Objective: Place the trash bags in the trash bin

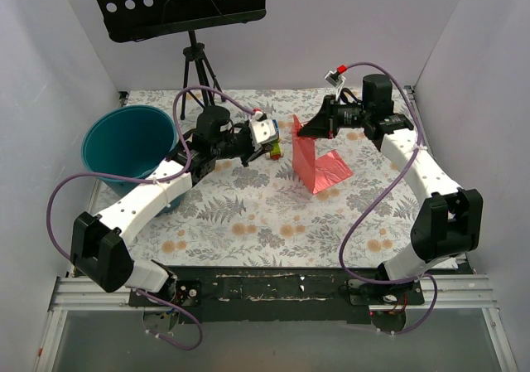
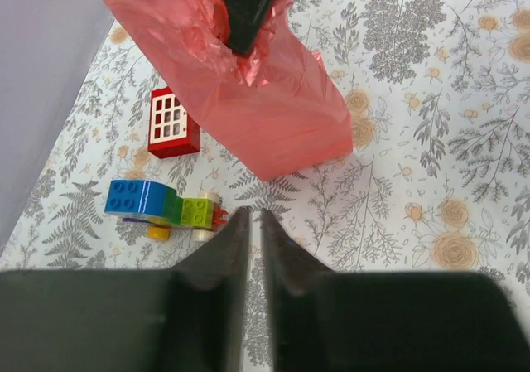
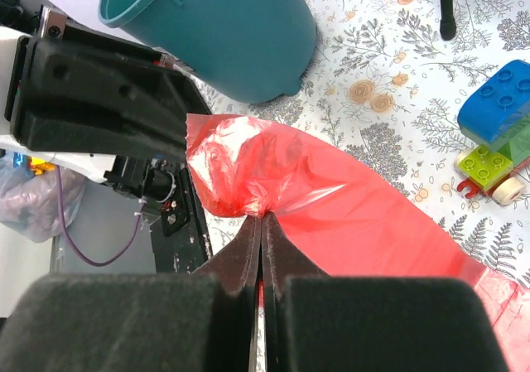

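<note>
At mid-table, bag: thin translucent pink-red plastic film trash bag (image 1: 323,169), crinkled. Its lower end lies on the fern-and-flower printed tablecloth (image 1: 273,223), right of centre, and its bunched top is lifted off the cloth.
Right claw: the right gripper (image 3: 261,216) has its two black fingers pressed together on the gathered top of the bag. It is clamped on the film and holds that end up above the far middle of the table.
Left claw: the left gripper (image 2: 255,216) has its fingers together with nothing between them. It hovers over the cloth just left of the bag without touching it.
Bin: large round teal plastic bucket (image 1: 124,144) with tapered walls and a rolled rim. It stands upright at the far left with its mouth up, well apart from the bag, and the left arm runs along its near-right side.
Bricks: small toy of blue, green and yellow plastic building bricks (image 2: 161,206) on the cloth, near the left claw's tips.
Box: small flat red box with white squares (image 2: 172,123), beside the bag's edge and just beyond the brick toy.
</note>
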